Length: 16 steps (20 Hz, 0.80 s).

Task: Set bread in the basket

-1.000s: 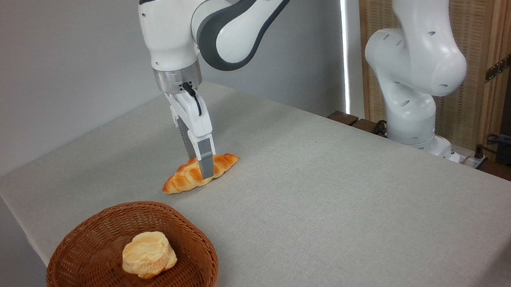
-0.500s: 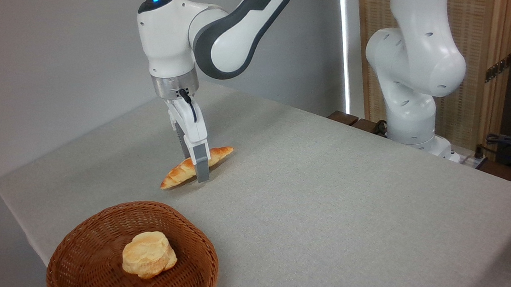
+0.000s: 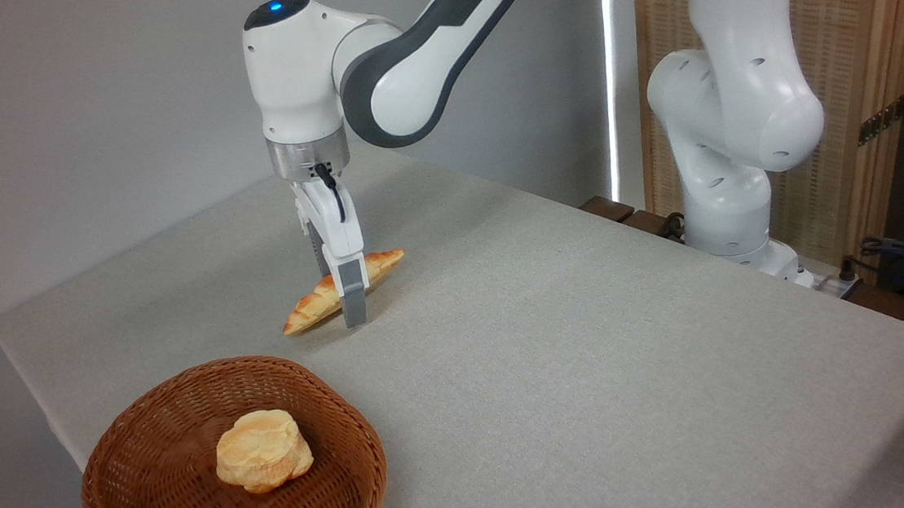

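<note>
From my station I see the pincer (image 3: 350, 300) pointing straight down and open around the middle of the bread (image 3: 343, 290), one grey finger (image 3: 351, 292) crossing its near side. The bread's left tip sits low, at or just above the worktop (image 3: 590, 340); I cannot tell whether it touches. A faint shadow lies under the bread.

The basket (image 3: 103, 473) stands at the near left corner of the worktop, well apart from the bread and nearer to the camera. Its braided rim is complete on the far side, and the near edge runs out of the picture at the bottom. Inside it, roughly in the centre of the woven floor, lies a pale-yellow bun (image 3: 263, 450), resting flat and clear of the rim on every side. I see nothing else in the basket.

The arm (image 3: 402, 54) reaches in from the upper right, a blue light glowing on top of its wrist housing. Its white base column (image 3: 728, 140) stands at the far right edge of the worktop, with a wooden screen (image 3: 851, 47) behind it.
</note>
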{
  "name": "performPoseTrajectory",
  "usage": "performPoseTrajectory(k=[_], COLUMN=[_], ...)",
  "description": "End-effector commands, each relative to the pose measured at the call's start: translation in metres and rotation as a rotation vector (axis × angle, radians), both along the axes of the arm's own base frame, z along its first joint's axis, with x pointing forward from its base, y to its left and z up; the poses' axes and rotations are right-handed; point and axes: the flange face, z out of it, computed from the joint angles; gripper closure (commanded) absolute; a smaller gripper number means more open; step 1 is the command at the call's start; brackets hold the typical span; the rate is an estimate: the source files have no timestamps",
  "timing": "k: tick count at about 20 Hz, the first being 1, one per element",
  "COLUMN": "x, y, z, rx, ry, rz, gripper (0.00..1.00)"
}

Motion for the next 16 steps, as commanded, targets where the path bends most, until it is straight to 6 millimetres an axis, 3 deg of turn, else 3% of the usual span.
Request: performPoseTrajectory(k=[1, 3, 4, 16], x=[0.0054, 0.0066, 0.0066, 0.0094], y=[-0.0004, -0.0001, -0.0001, -0.0014], z=[-0.0029, -0.0052, -0.0052, -0.0051], rx=[-0.009, -0.008, -0.008, -0.013], ry=[-0.015, -0.012, -0.012, -0.017], rz=[-0.016, -0.014, -0.016, -0.015], gripper=[0.20, 0.49, 0.54, 0.52])
